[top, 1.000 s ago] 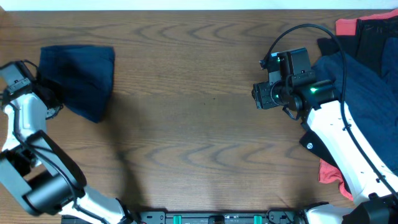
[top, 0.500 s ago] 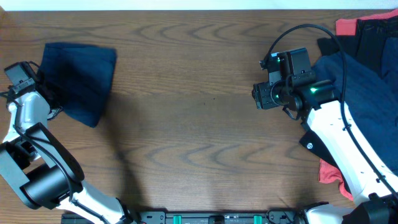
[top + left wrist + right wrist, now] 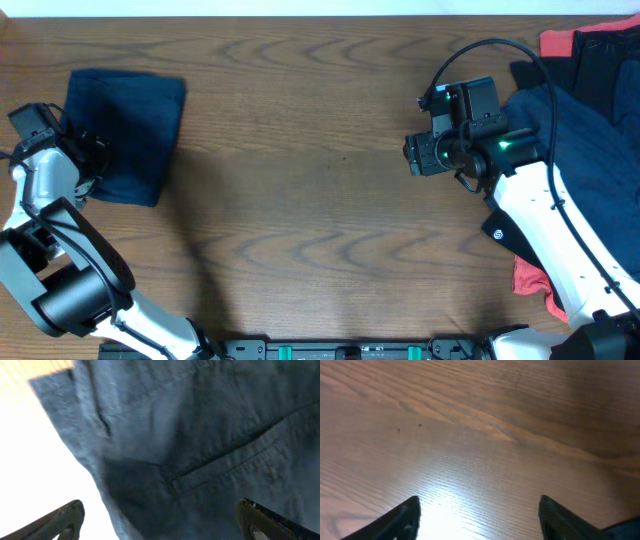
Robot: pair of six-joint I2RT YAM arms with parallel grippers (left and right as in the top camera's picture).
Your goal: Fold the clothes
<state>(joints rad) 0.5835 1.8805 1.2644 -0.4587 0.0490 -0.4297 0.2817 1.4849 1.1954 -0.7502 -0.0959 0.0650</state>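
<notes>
A folded navy garment [image 3: 125, 125] lies flat at the far left of the table. My left gripper [image 3: 92, 152] is at its left edge, open. In the left wrist view the jaws [image 3: 160, 510] stand wide apart over the navy cloth [image 3: 200, 435], and nothing is held between them. My right gripper [image 3: 412, 155] hovers right of centre, open over bare wood [image 3: 480, 502] with nothing between its fingers. A heap of clothes lies at the right edge: navy [image 3: 590, 150], black [image 3: 605, 70] and coral-red [image 3: 555, 42] pieces.
The wooden table [image 3: 320, 230] runs between the two arms. The right arm's white link crosses the heap, and a coral-red corner [image 3: 530, 280] shows beneath it. A black cable [image 3: 490, 45] loops above the right wrist.
My left gripper has opened and let go of the navy garment, whose lower left corner has settled flat. The right gripper's jaws have opened a little wider.
</notes>
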